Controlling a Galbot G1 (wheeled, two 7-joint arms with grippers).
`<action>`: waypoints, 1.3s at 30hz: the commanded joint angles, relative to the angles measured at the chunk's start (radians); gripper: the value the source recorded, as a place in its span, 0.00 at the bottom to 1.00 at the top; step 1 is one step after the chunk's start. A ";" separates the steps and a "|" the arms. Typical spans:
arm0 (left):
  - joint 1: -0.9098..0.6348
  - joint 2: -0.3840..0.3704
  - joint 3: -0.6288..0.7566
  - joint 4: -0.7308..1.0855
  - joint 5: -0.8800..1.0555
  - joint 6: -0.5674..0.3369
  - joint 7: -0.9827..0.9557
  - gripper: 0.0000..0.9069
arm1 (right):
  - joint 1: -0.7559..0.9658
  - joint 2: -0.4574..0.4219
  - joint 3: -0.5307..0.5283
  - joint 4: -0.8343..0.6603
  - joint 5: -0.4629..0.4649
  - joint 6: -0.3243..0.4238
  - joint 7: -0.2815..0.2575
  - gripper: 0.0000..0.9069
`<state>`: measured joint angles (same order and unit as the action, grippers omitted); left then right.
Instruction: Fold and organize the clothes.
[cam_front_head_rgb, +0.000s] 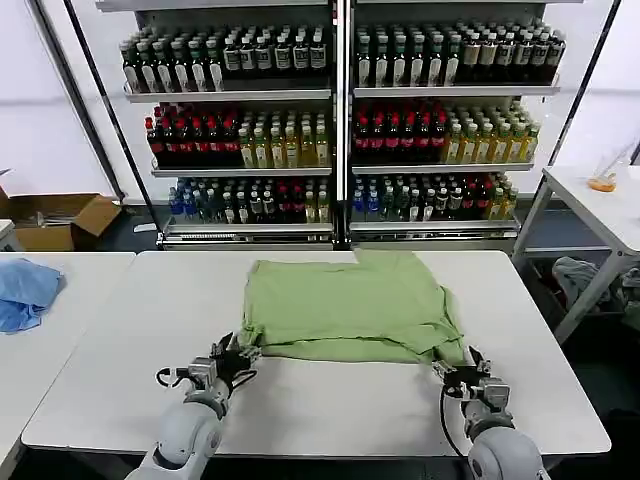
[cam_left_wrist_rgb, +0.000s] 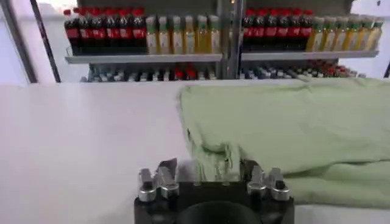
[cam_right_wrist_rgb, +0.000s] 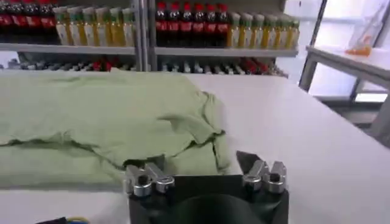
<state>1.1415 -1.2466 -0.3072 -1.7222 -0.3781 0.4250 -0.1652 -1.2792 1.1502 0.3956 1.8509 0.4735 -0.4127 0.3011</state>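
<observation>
1. The light green shirt (cam_front_head_rgb: 350, 308) is lying flat in the middle of the white table (cam_front_head_rgb: 130, 390), a bit toward the far edge. It is already folded into a wide shape, with one layer on top of another. The front edge is showing a thin strip of the lower layer.

2. The left gripper (cam_front_head_rgb: 232, 362) is sitting at the shirt's near left corner, at about 7 o'clock from the shirt's middle. In the left wrist view, this gripper (cam_left_wrist_rgb: 207, 176) is holding its fingers closed, with the crumpled corner of the shirt (cam_left_wrist_rgb: 292, 131) right at them. I cannot tell if the fingers are touching the cloth.

3. The right gripper (cam_front_head_rgb: 468, 372) is waiting at the shirt's near right corner, at about 5 o'clock from the shirt's middle. In the right wrist view, this gripper (cam_right_wrist_rgb: 204, 170) is also keeping its fingers closed, and the corner of the shirt (cam_right_wrist_rgb: 103, 115) is lying just past them.

4. A light blue cloth (cam_front_head_rgb: 25, 292) is lying bunched up on another table far off at 9 o'clock.

5. Shelves full of bottles (cam_front_head_rgb: 330, 120) are standing behind the table at 12 o'clock.
</observation>
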 joint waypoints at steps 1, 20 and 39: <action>-0.008 -0.001 0.001 0.026 -0.007 0.013 0.010 0.02 | 0.025 0.000 -0.010 -0.028 0.062 -0.033 0.013 0.00; 0.202 0.029 -0.047 -0.207 -0.072 0.055 0.030 0.02 | -0.180 -0.017 0.048 0.181 -0.006 -0.024 -0.004 0.00; 0.463 0.096 -0.116 -0.508 -0.008 0.088 0.020 1.00 | -0.496 -0.026 0.138 0.473 -0.217 -0.074 -0.025 1.00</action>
<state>1.4949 -1.1764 -0.4036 -2.0885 -0.4115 0.5087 -0.1464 -1.6632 1.1225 0.5096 2.2212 0.3507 -0.4687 0.2974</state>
